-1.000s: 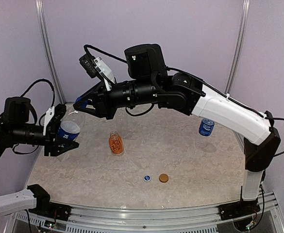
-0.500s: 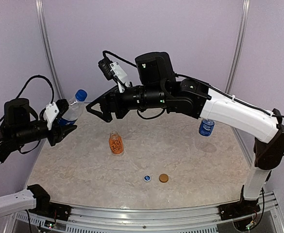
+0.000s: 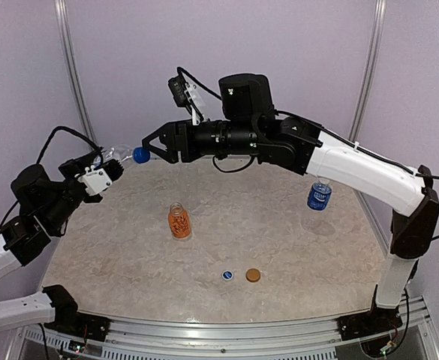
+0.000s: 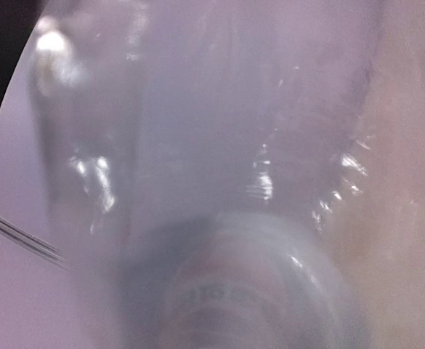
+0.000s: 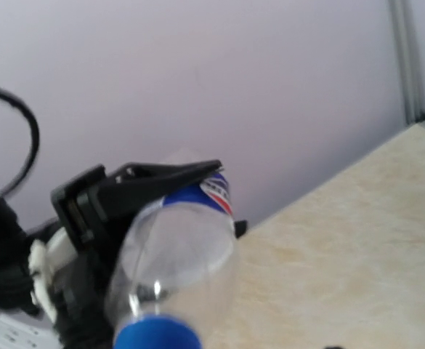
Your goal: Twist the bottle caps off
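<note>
Aloft, the left hand grips the blue-capped, clear-shouldered Pepsi bottle

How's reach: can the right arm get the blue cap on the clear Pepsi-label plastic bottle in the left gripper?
Probably yes. The right gripper stands open beside the blue cap of the Pepsi bottle, with nothing between them.

The Pepsi bottle in the left gripper is gleaming as clear, glossy plastic. Beneath that gripper, the table is showing a matt, marbled stone-look top.
</note>
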{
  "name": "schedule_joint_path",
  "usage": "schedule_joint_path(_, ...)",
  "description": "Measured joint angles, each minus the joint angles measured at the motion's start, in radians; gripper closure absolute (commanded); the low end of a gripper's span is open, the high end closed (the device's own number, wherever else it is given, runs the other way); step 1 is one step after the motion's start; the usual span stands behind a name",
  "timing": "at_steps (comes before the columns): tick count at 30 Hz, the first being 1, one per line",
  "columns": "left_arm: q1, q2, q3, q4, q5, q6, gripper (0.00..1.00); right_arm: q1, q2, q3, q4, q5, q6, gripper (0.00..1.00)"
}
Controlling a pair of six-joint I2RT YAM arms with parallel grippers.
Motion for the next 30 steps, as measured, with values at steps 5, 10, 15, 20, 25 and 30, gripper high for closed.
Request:
schedule_joint_path(5,-0.012,-0.01,-0.031,0.043,-0.019,0.043,0.63,0.0,0.064,0.083,0.007,-0.042,0.018,0.41)
schedule_joint_path(10,-0.012,-0.01,-0.038,0.041,-0.029,0.041,0.63,0.0,0.077,0.086,0.0,-0.069,0.025,0.37)
schedule_joint_path(15,-0.012,-0.01,-0.038,0.041,-0.029,0.035,0.63,0.0,0.077,0.084,-0.003,-0.085,0.031,0.4)
schedule_joint_path(20,-0.012,-0.01,-0.038,0.042,-0.029,0.031,0.63,0.0,0.082,0.083,-0.01,-0.093,0.033,0.38)
schedule_joint_path(25,-0.012,-0.01,-0.038,0.041,-0.029,0.026,0.63,0.0,0.088,0.083,-0.024,-0.096,0.033,0.42)
schedule_joint_path(30,-0.012,-0.01,-0.039,0.04,-0.029,0.024,0.63,0.0,0.094,0.083,-0.038,-0.102,0.034,0.51)
